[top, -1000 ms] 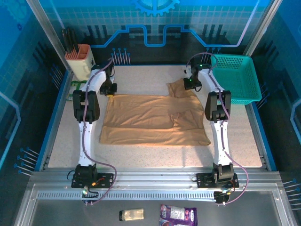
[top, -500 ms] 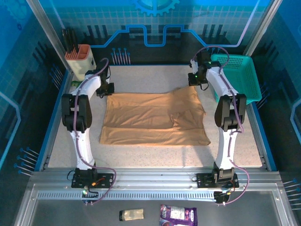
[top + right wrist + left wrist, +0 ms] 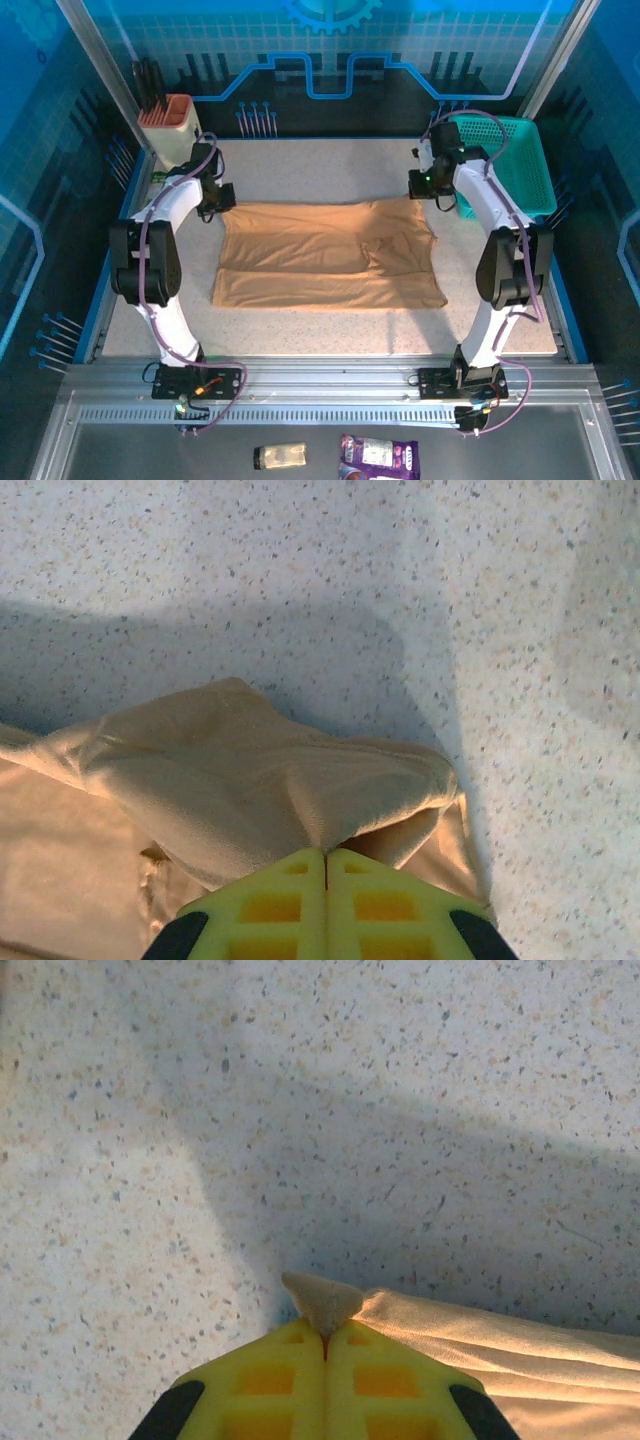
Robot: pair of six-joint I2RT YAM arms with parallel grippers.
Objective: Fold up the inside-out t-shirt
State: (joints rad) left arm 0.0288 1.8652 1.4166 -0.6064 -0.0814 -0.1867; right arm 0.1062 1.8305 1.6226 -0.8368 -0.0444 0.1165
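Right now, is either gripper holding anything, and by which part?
Both hold the tan t-shirt. The left gripper pinches its far left corner; the right gripper pinches bunched fabric at its far right corner.

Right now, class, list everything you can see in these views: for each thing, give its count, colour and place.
t-shirt: one, tan, spread flat mid-table.
table: one, speckled white, under the t-shirt.
basket: one, teal, far right edge of the table.
holder: one, cream with an orange top, far left corner.
tools: a few, dark, standing in the holder.
container: one, pale yellow, lying on the near grey ledge.
packet: one, purple, on the ledge right of the container.
left gripper: one, yellow, shut on the t-shirt's far left corner.
right gripper: one, yellow, shut on the t-shirt's far right corner.
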